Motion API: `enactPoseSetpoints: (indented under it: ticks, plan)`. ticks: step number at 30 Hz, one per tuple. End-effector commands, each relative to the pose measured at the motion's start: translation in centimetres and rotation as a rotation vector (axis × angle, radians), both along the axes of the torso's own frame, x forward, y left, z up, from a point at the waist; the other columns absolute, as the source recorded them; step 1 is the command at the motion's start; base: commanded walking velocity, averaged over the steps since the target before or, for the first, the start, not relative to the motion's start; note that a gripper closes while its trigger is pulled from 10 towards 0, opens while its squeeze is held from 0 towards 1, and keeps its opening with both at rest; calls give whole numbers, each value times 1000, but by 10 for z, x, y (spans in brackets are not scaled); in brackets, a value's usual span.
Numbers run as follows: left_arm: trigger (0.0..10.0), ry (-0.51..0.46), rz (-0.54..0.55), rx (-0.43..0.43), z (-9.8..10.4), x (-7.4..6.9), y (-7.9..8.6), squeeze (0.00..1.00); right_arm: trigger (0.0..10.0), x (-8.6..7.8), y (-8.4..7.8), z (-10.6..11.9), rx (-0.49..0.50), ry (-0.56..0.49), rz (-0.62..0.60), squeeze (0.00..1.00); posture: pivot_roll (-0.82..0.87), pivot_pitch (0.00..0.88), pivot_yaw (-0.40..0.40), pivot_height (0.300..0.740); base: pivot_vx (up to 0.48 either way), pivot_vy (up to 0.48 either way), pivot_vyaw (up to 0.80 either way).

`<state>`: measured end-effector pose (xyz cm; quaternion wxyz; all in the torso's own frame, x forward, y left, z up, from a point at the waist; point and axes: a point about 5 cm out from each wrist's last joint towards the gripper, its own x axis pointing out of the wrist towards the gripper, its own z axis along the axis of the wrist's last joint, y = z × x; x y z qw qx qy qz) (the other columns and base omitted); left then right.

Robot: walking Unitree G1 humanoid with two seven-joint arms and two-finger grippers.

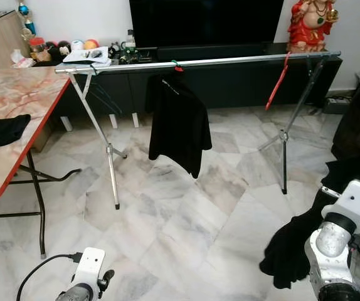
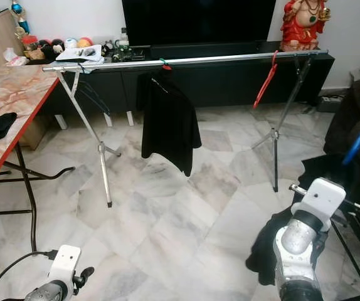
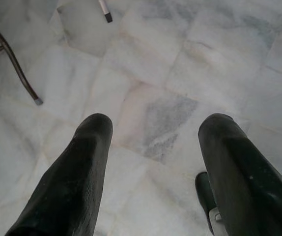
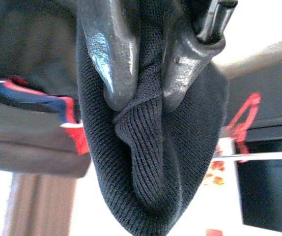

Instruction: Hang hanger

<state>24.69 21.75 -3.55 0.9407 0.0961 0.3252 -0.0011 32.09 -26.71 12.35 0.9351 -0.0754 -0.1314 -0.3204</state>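
Fabric, a black knit garment (image 4: 151,147), sat pinched in my right gripper (image 4: 143,93) at 4 o'clock; left gripper (image 3: 151,132) gaped empty over floor; red hanger (image 1: 278,81) hung on rail (image 1: 230,61) at 1 o'clock.

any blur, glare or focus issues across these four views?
Eye views: sharp, evenly lit, soft sheen on the marble floor, drying rack crisp. Left wrist view: the open left hand has slightly soft fingers, floor in focus. Right wrist view: black knit garment pinched in the right hand is sharp with finger highlights; background blurred and blown out.
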Motion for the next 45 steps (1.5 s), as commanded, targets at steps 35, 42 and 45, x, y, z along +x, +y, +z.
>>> enactPoseSetpoints:
  ticks: [35,42,45]
  plan:
    - [10000,-32,-1163,-123,102,49,-70,0,10000,-35,102,-100,-243,950,1615,0,125,5,11,740,0,0,0]
    - [10000,-42,-1189,-127,108,53,-84,0,10000,-38,110,-94,-230,896,1750,0,121,4,6,740,0,0,0]
    - [10000,-39,-1202,-131,109,53,-90,0,10000,-39,112,-91,-221,877,1800,0,117,3,4,740,0,0,0]
